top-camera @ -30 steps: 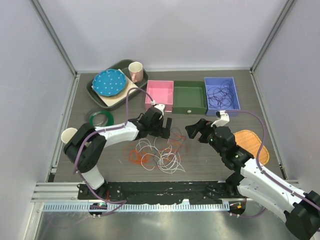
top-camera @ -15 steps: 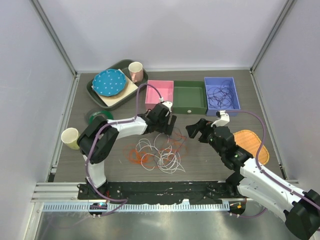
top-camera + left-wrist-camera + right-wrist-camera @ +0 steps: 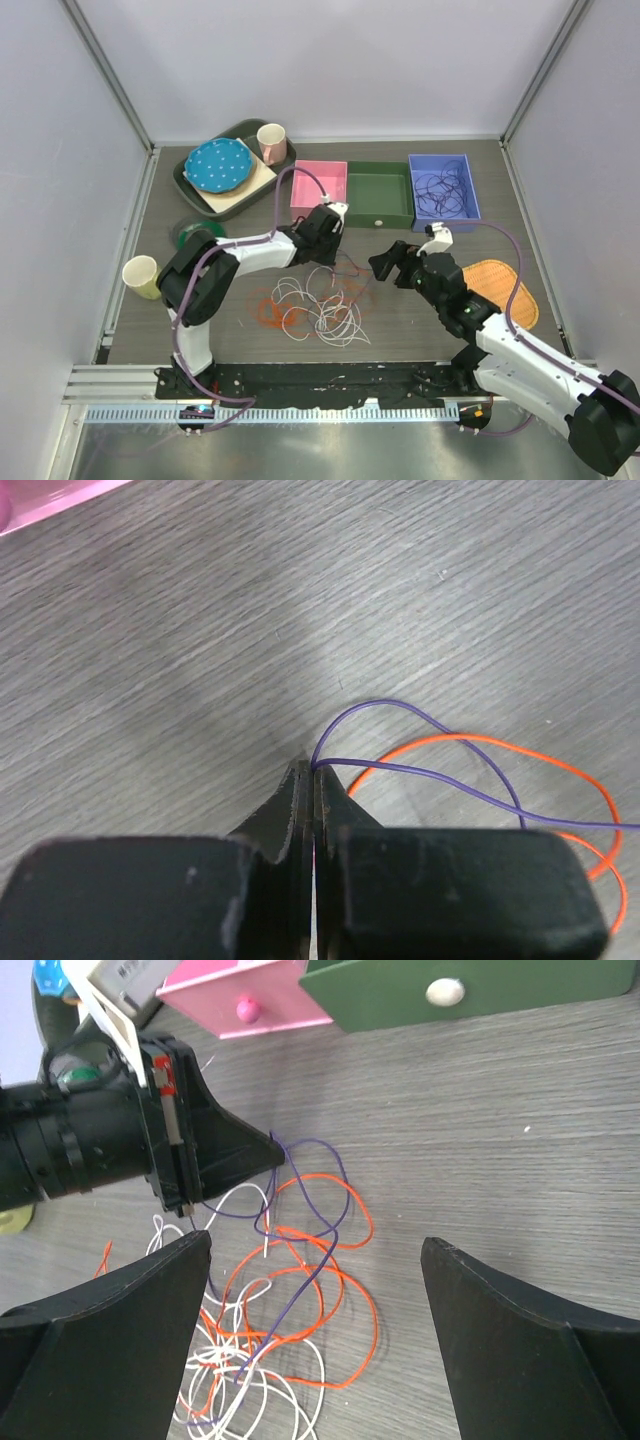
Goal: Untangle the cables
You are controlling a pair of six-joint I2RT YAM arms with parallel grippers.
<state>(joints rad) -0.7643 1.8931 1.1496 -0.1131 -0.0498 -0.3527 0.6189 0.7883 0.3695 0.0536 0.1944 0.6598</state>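
The cables lie tangled on the table in front of the arms, with white loops (image 3: 330,315) and red-orange loops (image 3: 268,310) most visible. My left gripper (image 3: 335,258) is shut at the pile's far edge, its jaws pressed together on a dark purple cable (image 3: 400,706) right at the tips (image 3: 313,765). A red-orange cable (image 3: 480,740) curves just beyond them. In the right wrist view the purple cable (image 3: 330,1210) runs from the left gripper (image 3: 278,1150) down through red-orange loops (image 3: 350,1290) into white ones (image 3: 260,1400). My right gripper (image 3: 390,265) (image 3: 318,1242) hangs open over the pile's right side, holding nothing.
Pink (image 3: 320,185), green (image 3: 378,195) and blue (image 3: 443,187) boxes stand in a row behind the pile; the blue one holds dark wire. A tray (image 3: 195,190) with a blue plate and pink cup is back left. A green tape roll (image 3: 190,235), pale cup (image 3: 140,275) and orange mat (image 3: 500,285) lie around.
My left gripper has moved right to the pile's far edge and closed from wide open onto the purple cable. The right arm has barely moved.
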